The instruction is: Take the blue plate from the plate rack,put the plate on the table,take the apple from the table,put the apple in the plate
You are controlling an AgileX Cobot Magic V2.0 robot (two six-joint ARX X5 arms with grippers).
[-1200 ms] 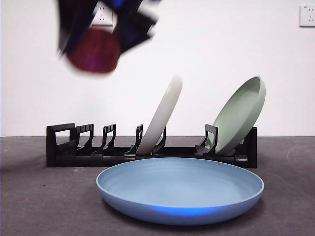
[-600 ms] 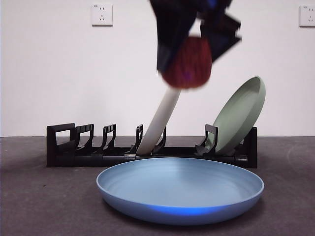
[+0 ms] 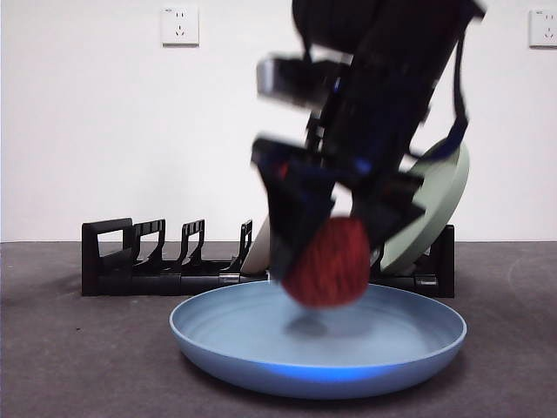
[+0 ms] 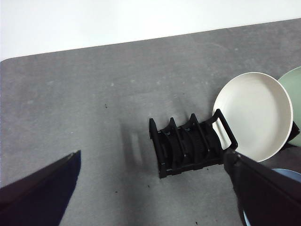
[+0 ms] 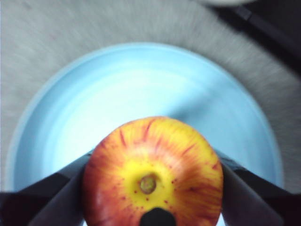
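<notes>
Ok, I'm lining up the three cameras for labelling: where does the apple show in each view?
Front view: the apple hangs low in the middle, just above the blue plate, held by the right gripper.
Left wrist view: not in it.
Right wrist view: the apple fills the lower middle, between the jaws.
Shared landmark: the blue plate, whose edge also shows in the left wrist view.
</notes>
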